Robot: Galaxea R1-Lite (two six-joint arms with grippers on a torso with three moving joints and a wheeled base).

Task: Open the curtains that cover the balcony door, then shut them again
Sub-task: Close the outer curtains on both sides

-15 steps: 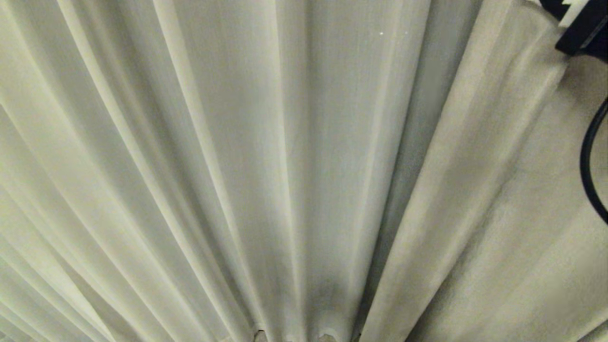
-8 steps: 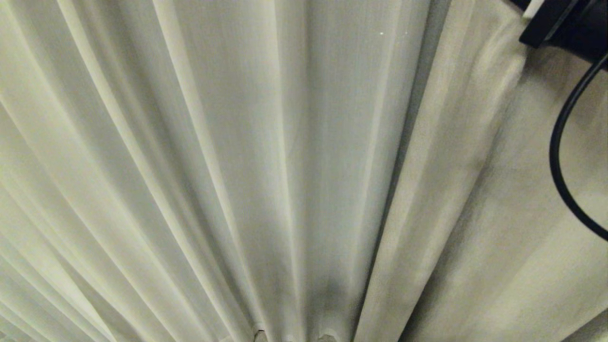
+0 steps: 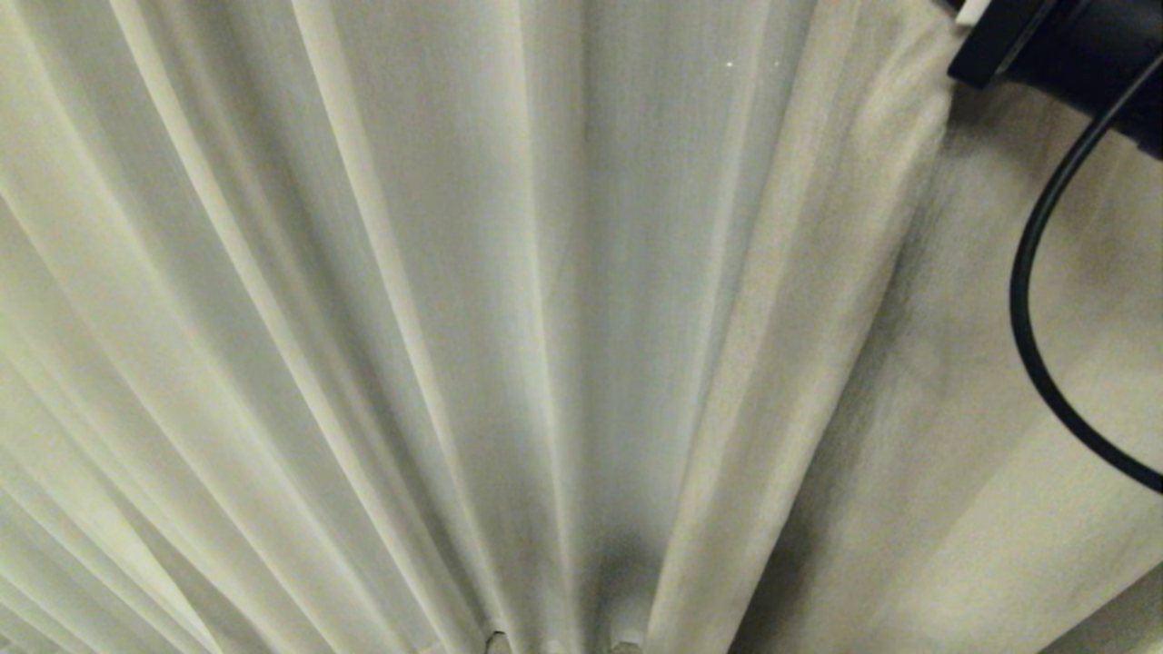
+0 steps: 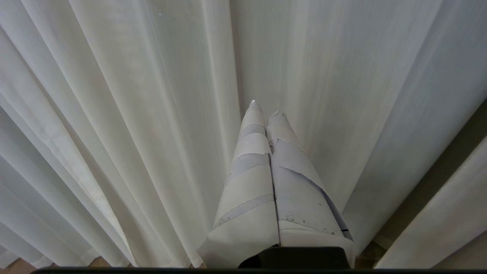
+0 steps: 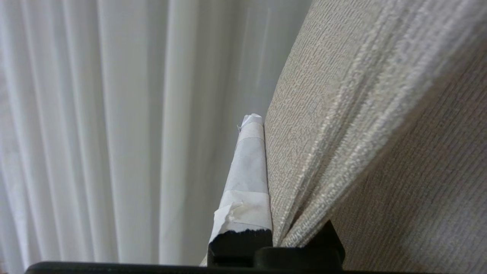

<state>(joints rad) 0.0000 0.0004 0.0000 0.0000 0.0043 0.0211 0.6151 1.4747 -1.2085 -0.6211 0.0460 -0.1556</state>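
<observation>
- The right end effector [image 5: 262, 125] has its taped fingers [image 5: 247, 171] pinching the hemmed edge of the woven curtain panel [image 5: 361, 114]; one finger shows on the near side of the cloth, and the fabric covers the other.
- That heavier beige panel bunches into folds right at the grip and runs off across the right wrist view.
- Beyond the finger hangs a sheer white curtain [image 5: 114, 114] in fine vertical pleats.
- From the head view, only the dark body of the right arm [image 3: 1072, 45] shows in the upper right corner, pressed against the woven panel [image 3: 954, 409], with a black cable [image 3: 1022, 300] looping down below it.
- The panel's edge [image 3: 818, 318] lies slanted over the sheer pleats [image 3: 363, 318], which fan out across the rest of that view.
- The left end effector [image 4: 266, 108] has its two taped fingers [image 4: 251, 182] pressed together, holding nothing, their tips close in front of the sheer curtain [image 4: 133, 114].
- Beside it, a dark gap [image 4: 437, 179] opens between the sheer and another pale panel [image 4: 449, 220].
- The curtains fill all three views, and I cannot see the balcony door behind them.
</observation>
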